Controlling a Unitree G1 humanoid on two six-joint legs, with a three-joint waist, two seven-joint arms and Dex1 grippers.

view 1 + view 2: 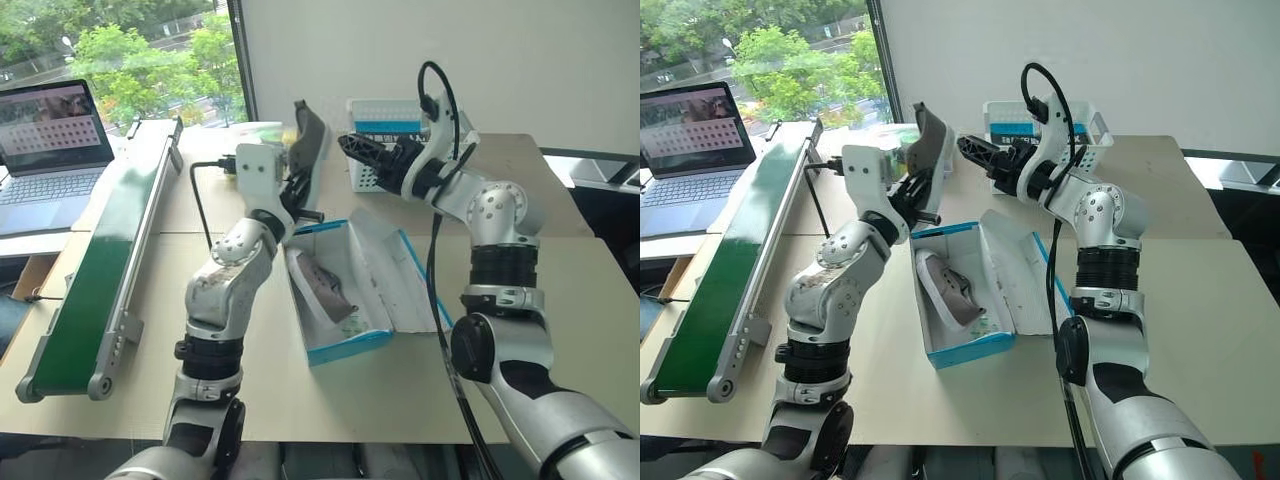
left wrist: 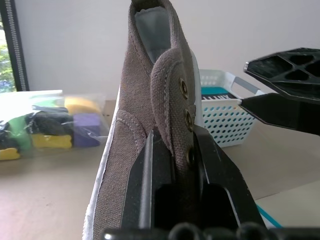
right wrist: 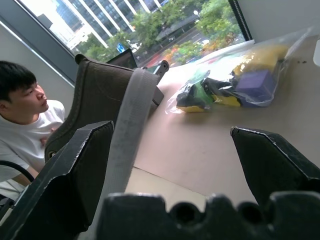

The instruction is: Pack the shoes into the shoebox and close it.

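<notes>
your left gripper (image 2: pixel 172 165) clamps the second shoe (image 1: pixel 308 135) upright above the shoebox (image 1: pixel 345 345), ready to hand it over to your right gripper. your right gripper (image 1: pixel 350 147) hovers close by, jaws wide, grasping nothing.

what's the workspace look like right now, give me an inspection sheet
surface: beige tables pushed together
job's things: blue shoebox lies open with its lid folded back; one shoe lies inside; second shoe is held up above the table
clutter: white perforated basket behind the box; clear bag of coloured items at the far edge
grippers: left gripper shut on second shoe at its eyelet edge; right gripper open beside that shoe, not touching it
cables: black cable looping over the right arm, another across the table by the left arm
surroundings: green conveyor belt, open laptop, window onto trees, a seated person
</notes>
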